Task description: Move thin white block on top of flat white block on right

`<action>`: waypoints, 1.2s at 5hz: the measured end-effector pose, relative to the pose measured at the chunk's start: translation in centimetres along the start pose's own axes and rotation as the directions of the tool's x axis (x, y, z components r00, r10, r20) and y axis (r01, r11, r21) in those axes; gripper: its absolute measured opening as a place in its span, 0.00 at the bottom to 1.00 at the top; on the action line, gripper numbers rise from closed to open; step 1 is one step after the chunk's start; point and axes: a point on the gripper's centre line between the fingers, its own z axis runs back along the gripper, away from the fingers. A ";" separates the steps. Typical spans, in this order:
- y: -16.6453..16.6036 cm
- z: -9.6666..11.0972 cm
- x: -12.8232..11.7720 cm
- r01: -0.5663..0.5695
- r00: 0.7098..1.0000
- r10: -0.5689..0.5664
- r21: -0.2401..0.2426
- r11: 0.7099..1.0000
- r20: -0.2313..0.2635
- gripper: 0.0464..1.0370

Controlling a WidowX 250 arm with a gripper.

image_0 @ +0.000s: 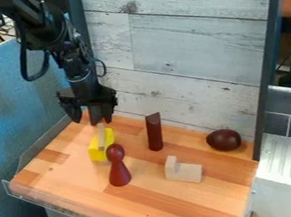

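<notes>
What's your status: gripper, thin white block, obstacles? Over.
Gripper above yellow block, at top of thin white block. Flat white block off to picture's right. Maroon pawn, slant-topped post might crowd the route.

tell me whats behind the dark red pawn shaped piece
The yellow block is behind the pawn-shaped piece, most of it in sight. The pawn's head covers its lower right part, so anything there can't be seen.

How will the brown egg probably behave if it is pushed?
The egg would likely roll, since its sides are round. Being longer than wide, it may curve away rather than roll straight. Its shine suggests a smooth skin, perhaps slippery to grip.
</notes>
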 end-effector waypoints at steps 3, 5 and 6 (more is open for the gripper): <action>-0.1 -2.0 -1.5 0.001 0.999 -0.001 -0.003 1.000 -0.048 0.96; -0.2 -2.7 -1.9 -0.019 0.998 0.019 -0.005 1.000 -0.060 0.57; 0.0 -2.9 -2.1 -0.029 0.998 0.029 0.008 1.000 -0.058 0.30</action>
